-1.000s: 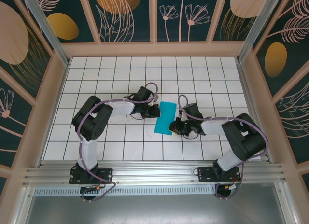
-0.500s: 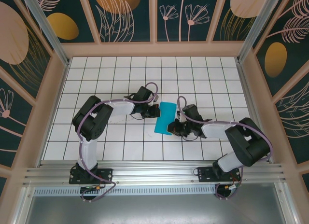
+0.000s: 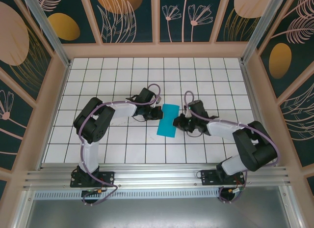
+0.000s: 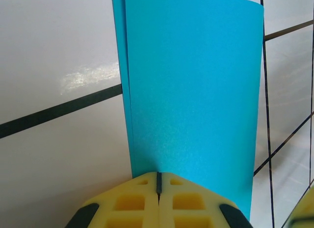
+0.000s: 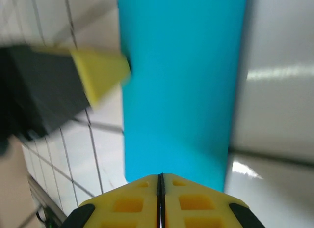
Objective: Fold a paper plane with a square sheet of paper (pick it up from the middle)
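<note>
We find a robotics test cell, a laboratory enclosure rather than a home, shop or office. Our reference is the white gridded table [image 3: 98,80], ruled in black lines like a calibration surface. At its near edge an aluminium rail [image 3: 157,175] carries two bolted robot arms, the left arm [image 3: 95,122] and the right arm [image 3: 250,144]. On its far, left and right sides, printed botanical panels [image 3: 130,16] in pale wooden framing [image 3: 157,50] enclose it.
</note>
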Available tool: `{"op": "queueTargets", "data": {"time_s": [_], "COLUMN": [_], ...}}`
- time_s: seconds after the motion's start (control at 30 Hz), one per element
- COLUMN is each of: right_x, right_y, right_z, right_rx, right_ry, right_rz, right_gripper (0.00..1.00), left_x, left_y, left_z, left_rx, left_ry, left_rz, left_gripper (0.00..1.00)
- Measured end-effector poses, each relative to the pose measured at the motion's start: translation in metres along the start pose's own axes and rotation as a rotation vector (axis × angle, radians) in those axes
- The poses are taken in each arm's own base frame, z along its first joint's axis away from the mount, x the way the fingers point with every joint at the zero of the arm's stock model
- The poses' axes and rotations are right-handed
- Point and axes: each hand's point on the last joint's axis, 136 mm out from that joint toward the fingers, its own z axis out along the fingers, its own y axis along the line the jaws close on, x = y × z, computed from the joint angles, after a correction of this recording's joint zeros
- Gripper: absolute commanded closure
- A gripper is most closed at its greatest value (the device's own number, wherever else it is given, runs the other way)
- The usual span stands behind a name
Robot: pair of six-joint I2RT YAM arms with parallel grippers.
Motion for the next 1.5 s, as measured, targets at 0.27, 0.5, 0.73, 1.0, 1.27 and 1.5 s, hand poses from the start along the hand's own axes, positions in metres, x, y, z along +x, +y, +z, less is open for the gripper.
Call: {"op": "queueTargets", "data": {"time_s": [0.27, 0.5, 0.73, 1.0, 1.27, 1.5], "right_x": [-0.083, -0.104, -0.108, -0.107, -0.112, -0.072], "right_y": [-0.004, -0.015, -0.03, -0.028, 0.035, 0.029], "right_z": [0.011, 0.042, 0.052, 0.046, -0.019, -0.034], "right_rx": [-0.045, -0.019, -0.003, 0.016, -0.009, -0.014], "right_ry": [-0.097, -0.059, -0.033, -0.02, -0.178, -0.199], "right_rz": [0.042, 0.036, 0.066, 0.055, -0.078, -0.065], "right_gripper": [0.89, 0.89, 0.89, 0.83, 0.53, 0.54], "left_x": [0.0, 0.0, 0.0, 0.0, -0.019, -0.044], "left_y": [0.0, 0.0, 0.0, -0.002, -0.024, -0.041], "left_z": [0.0, 0.0, 0.0, -0.001, -0.036, -0.07], "left_rx": [0.001, -0.002, -0.004, -0.005, -0.006, 0.04], "left_ry": [0.001, 0.005, 0.006, 0.007, -0.088, -0.233], "left_rz": [0.0, -0.002, -0.003, -0.007, -0.026, -0.073], "left_gripper": [1.0, 1.0, 1.0, 0.84, 0.61, 0.53]}}
